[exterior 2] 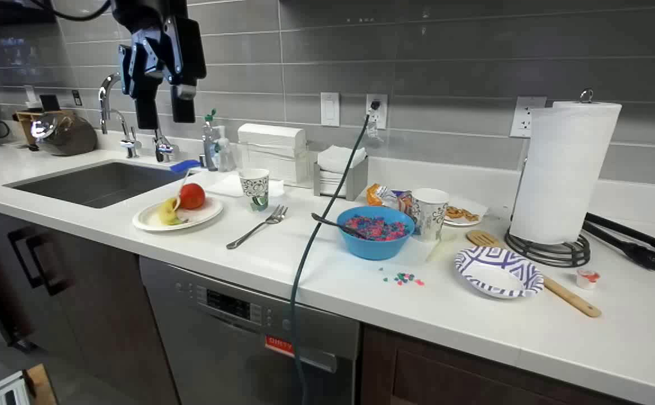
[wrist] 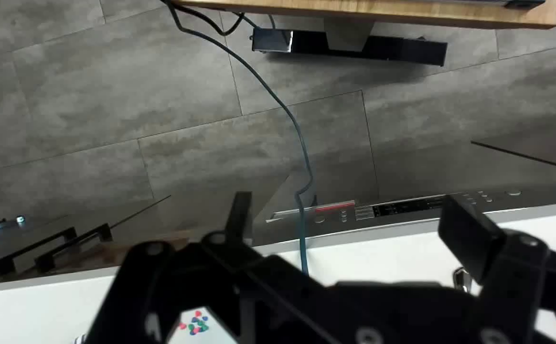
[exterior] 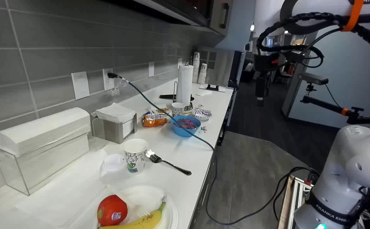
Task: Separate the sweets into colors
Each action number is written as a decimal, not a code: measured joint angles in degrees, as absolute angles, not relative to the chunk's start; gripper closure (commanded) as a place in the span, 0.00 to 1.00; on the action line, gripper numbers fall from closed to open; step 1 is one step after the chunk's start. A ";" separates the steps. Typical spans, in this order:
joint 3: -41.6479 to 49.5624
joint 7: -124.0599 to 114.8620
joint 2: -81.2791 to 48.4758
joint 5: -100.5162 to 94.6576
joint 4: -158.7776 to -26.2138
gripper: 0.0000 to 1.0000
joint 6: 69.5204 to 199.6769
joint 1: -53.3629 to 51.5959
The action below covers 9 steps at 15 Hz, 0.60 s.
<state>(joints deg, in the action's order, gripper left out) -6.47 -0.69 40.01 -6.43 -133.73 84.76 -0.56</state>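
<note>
Pink, blue and green sweets (exterior 2: pixel 403 278) lie loose in a small mixed cluster on the white counter, and more sweets (exterior 2: pixel 377 228) fill a blue bowl (exterior 2: pixel 373 248) behind them. A dark-handled spoon (exterior 2: pixel 336 223) leans in that bowl. In the wrist view some loose sweets (wrist: pixel 197 325) peek out at the bottom, partly covered by the gripper's body. My gripper (exterior 2: pixel 164 115) hangs high, well away from the sweets, its fingers apart and pointing down. Nothing sits between the fingertips (wrist: pixel 469 236) in the wrist view, where the gripper (wrist: pixel 352 224) stands open.
A dark cable (exterior 2: pixel 305 264) runs from the wall socket past the bowl and over the counter's front edge. Around it stand a patterned paper bowl (exterior 2: pixel 468 271), paper cups (exterior 2: pixel 430 211), a paper towel roll (exterior 2: pixel 564 174), a fork (exterior 2: pixel 254 229) and a fruit plate (exterior 2: pixel 150 225). Cabinets (exterior: pixel 218 16) hang overhead.
</note>
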 measured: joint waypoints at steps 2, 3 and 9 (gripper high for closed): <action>-6.47 -0.69 40.01 -6.43 -133.73 0.00 84.76 -0.56; -6.47 -0.69 40.01 -6.43 -133.73 0.00 84.76 -0.56; -6.12 -1.12 39.85 -6.32 -133.76 0.00 85.02 -0.54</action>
<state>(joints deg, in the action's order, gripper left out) -6.12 -1.12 39.85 -6.32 -133.76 85.02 -0.54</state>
